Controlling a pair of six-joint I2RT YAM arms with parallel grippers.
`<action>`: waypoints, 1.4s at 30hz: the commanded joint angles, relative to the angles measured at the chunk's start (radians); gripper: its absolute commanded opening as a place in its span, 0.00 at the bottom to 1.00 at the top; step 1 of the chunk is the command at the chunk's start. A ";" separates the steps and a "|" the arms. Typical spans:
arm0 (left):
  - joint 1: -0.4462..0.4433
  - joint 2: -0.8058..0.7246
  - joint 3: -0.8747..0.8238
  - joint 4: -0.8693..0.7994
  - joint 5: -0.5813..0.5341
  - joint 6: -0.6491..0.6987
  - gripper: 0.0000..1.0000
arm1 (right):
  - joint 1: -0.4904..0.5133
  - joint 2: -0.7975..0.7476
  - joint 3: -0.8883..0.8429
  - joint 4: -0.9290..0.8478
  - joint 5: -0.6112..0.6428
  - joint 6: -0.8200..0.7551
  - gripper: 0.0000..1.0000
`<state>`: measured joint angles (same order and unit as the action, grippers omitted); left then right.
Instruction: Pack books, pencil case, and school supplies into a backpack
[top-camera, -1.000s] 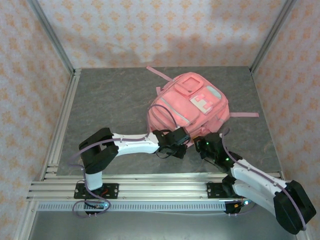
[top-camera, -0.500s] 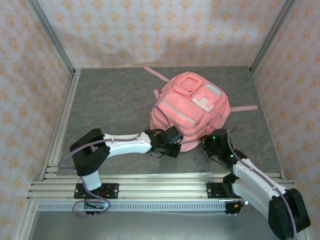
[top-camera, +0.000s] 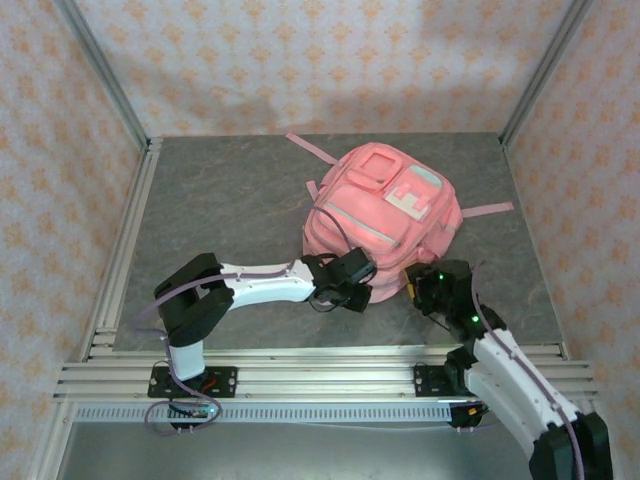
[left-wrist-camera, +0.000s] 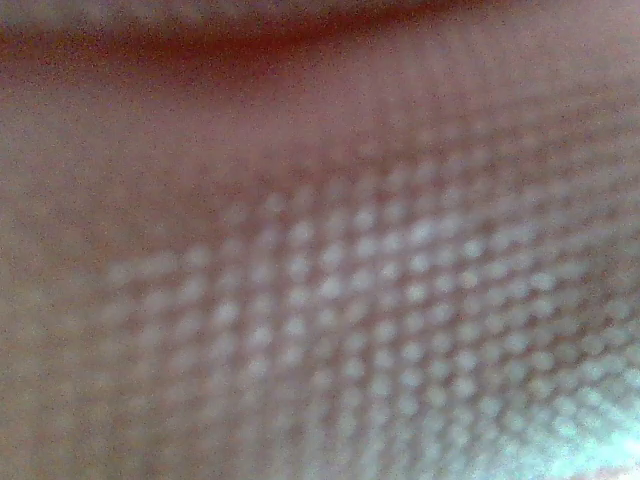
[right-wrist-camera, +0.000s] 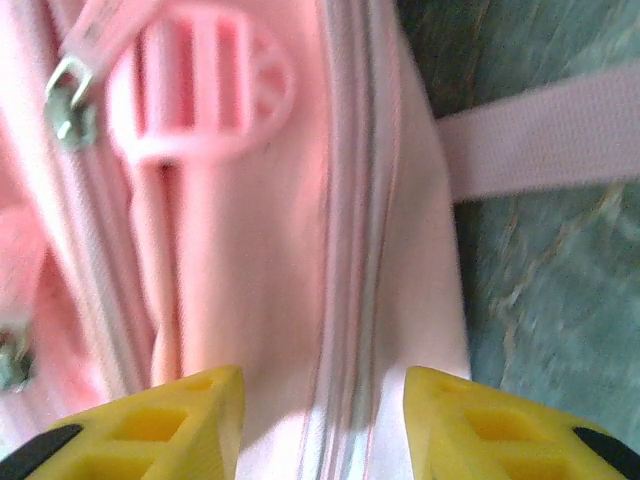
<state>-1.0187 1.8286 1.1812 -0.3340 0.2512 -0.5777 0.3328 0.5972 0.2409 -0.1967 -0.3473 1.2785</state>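
The backpack (top-camera: 385, 210) lies flat on the grey table (top-camera: 220, 210) with its front pockets facing up. Its white clasp (top-camera: 403, 205) and pale patch (top-camera: 426, 183) sit on the half farther from the arms. One pink strap (top-camera: 490, 210) trails off its right side onto the table, and another (top-camera: 312, 147) runs out from its far left corner.

The left gripper (top-camera: 355, 280) is pressed against the backpack's near edge, close to the middle of that edge. From above its fingers are tucked out of sight under the wrist, and the left wrist view gives a blurred pink weave (left-wrist-camera: 320, 280) right up against the lens. I cannot tell whether this hand is spread or clenched, or whether it holds anything.

The right gripper (top-camera: 418, 287) sits at the backpack's near right corner, just beside the left one along the same edge. In the right wrist view the right gripper (right-wrist-camera: 315, 430) is partly open. Its yellow fingertips (right-wrist-camera: 190, 410) stand apart and grip nothing, with the backpack's zip seam (right-wrist-camera: 350, 200) running straight down between them. To the left of that seam on the backpack are a pink plastic buckle (right-wrist-camera: 200, 85) and a small metal zip pull (right-wrist-camera: 65, 95). To its right the bag's edge drops to the table, and a pink strap (right-wrist-camera: 540, 140) leaves the bag there and crosses the grey surface.
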 joint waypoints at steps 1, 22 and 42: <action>-0.020 0.018 0.025 -0.002 0.014 0.004 0.00 | 0.094 -0.097 -0.047 -0.060 0.073 0.123 0.43; -0.019 0.009 0.014 0.006 0.017 0.005 0.00 | 0.338 0.190 -0.052 0.361 0.304 0.154 0.43; 0.028 -0.055 -0.052 -0.023 -0.019 0.011 0.00 | 0.326 0.132 -0.049 0.111 0.418 0.059 0.00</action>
<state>-1.0161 1.8210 1.1641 -0.3172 0.2554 -0.5762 0.6754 0.7639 0.1925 0.0441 -0.0624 1.3777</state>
